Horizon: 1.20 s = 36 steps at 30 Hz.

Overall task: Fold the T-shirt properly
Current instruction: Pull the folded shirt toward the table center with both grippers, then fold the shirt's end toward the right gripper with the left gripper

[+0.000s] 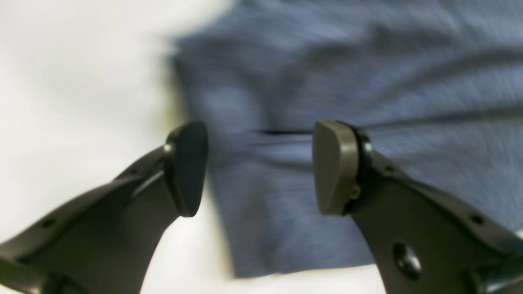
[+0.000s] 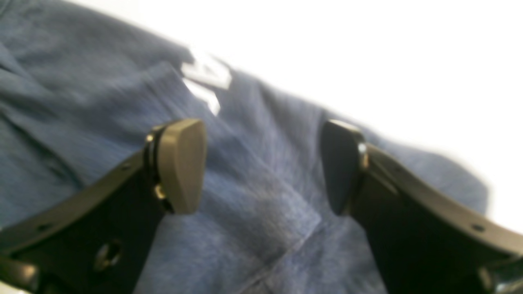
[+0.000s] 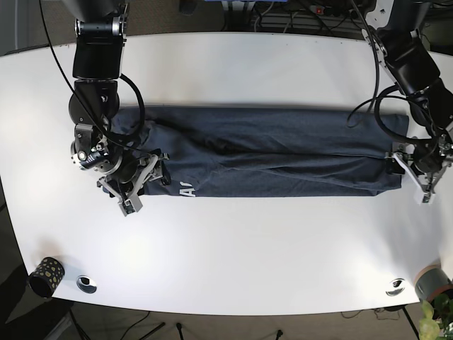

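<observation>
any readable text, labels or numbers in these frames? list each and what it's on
Nothing fully readable.
White print on the long folded dark blue T-shirt: partial mark near its lower edge in the base view, perhaps an "A", the rest hidden by the fold.
Same print in the right wrist view: white patches, too blurred to read.
No text shows in the left wrist view.

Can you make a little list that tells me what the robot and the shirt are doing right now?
shirt: blue T-shirt folded into a long band across the white table
left gripper: open, over the shirt's edge at one end
right gripper: open, over the shirt near its white print
held: nothing gripped
extras: spotted cup at the table's corner
</observation>
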Motion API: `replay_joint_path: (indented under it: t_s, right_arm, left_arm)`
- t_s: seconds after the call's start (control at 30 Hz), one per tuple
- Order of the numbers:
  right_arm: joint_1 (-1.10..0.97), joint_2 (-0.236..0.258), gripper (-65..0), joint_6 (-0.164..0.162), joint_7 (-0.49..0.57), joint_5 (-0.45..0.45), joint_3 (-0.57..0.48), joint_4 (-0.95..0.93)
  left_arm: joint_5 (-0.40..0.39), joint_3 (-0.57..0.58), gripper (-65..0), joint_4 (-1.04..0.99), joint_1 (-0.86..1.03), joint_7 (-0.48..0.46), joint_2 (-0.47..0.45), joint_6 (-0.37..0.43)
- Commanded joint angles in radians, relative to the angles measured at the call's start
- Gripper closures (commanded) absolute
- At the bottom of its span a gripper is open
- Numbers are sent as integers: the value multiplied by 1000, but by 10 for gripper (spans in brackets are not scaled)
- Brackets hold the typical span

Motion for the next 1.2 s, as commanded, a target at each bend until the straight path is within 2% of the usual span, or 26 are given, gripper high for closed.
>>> replay_joint_path:
  t_s: [0.0, 0.13, 0.27, 0.4, 0.7, 1.03, 1.17]
  right_arm:
    - [5, 10, -422, 6, -21, 16, 5, 92]
    - [-38, 0, -422, 6, -35, 16, 5, 151]
    - [-66, -17, -422, 6, -35, 17, 3, 164]
    - [-72, -28, -422, 6, -35, 17, 3, 164]
    - [-88, -28, -422, 6, -37, 17, 3, 168]
    - [-91, -33, -422, 6, -37, 17, 3, 176]
    - [-91, -34, -422, 6, -37, 17, 3, 177]
  left_arm:
    - [-5, -63, -378, 14, -18, 0, -14, 1]
    - [-5, -140, -378, -18, -11, 0, -16, 1]
    - [-5, -149, -378, -92, -1, -6, -27, 1]
    - [-7, -148, -378, -143, -1, -9, -31, 1]
    - [-7, -141, -378, -292, -11, -104, -31, 1]
    - [-7, -85, -368, -316, -28, -112, 1, 1]
    - [-7, -71, -222, -310, -30, -115, 24, 1]
